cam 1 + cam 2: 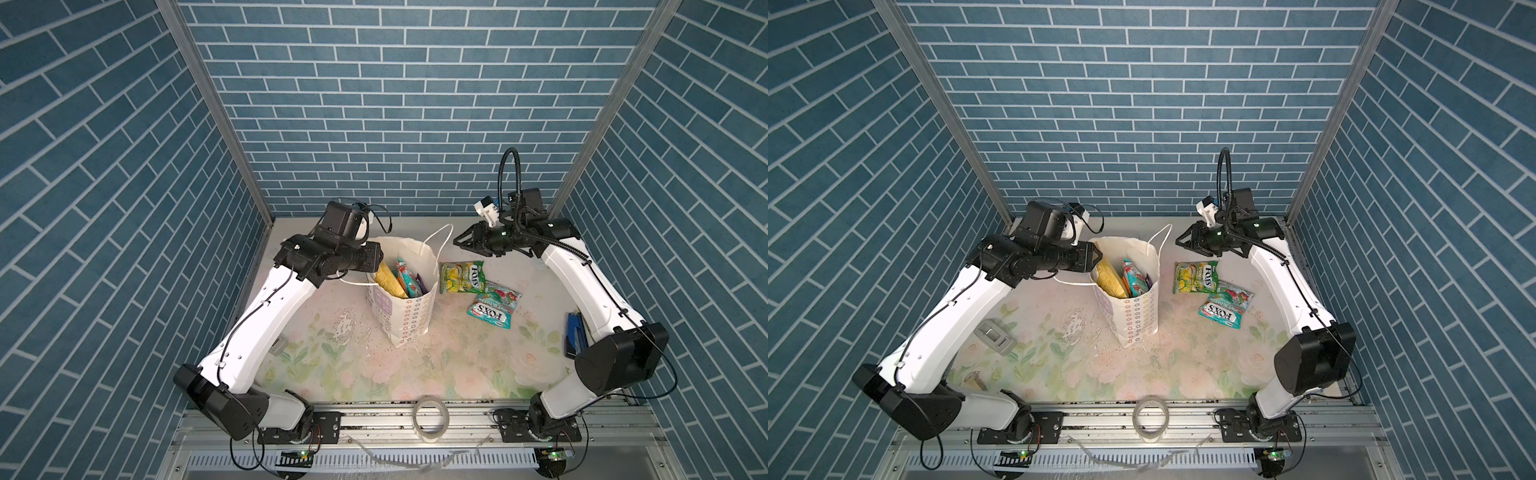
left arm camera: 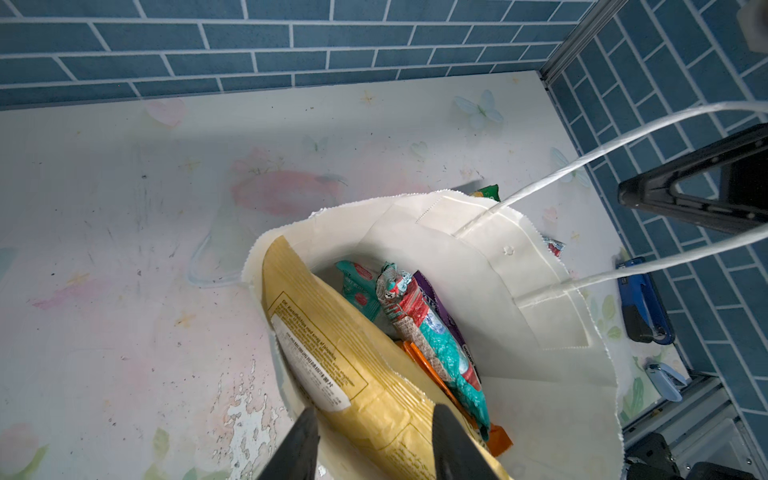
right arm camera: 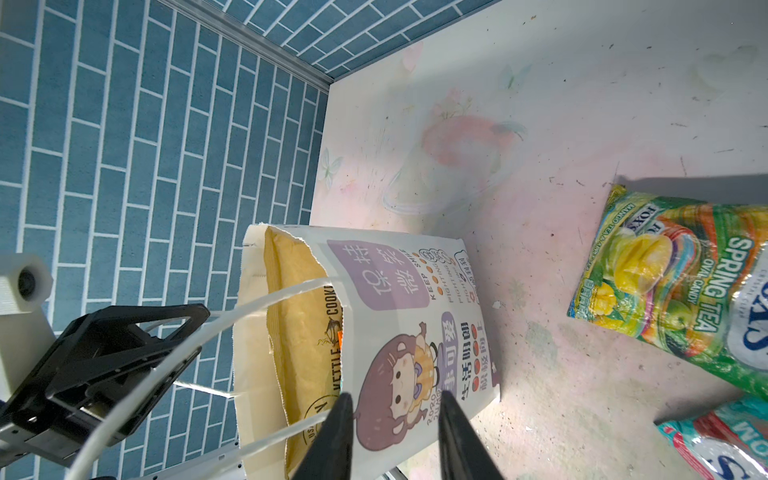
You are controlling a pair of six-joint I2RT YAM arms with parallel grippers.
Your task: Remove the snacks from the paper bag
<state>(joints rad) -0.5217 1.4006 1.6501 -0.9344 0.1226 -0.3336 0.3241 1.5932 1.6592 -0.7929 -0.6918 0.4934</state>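
Observation:
The white paper bag (image 1: pixel 409 320) (image 1: pixel 1138 316) stands upright mid-table, mouth open. Inside it are a yellow chips bag (image 2: pixel 332 357), a teal packet (image 2: pixel 436 345), a purple one (image 2: pixel 436 299) and an orange one (image 2: pixel 498 440). A yellow-green snack packet (image 1: pixel 461 277) (image 3: pixel 673 286) and a teal one (image 1: pixel 492 309) lie on the table right of the bag. My left gripper (image 2: pixel 378 444) (image 1: pixel 1096 257) is open at the bag's left rim, with nothing between its jaws. Above the table, right of the bag's handles, my right gripper (image 1: pixel 459 243) (image 3: pixel 397 436) is open and empty.
A dark blue stapler-like object (image 1: pixel 575 332) (image 2: pixel 642 303) lies by the right arm. A clear tape roll (image 1: pixel 431 415) sits on the front rail. A grey object (image 1: pixel 995 334) lies under the left arm. Blue brick walls close in the back and sides.

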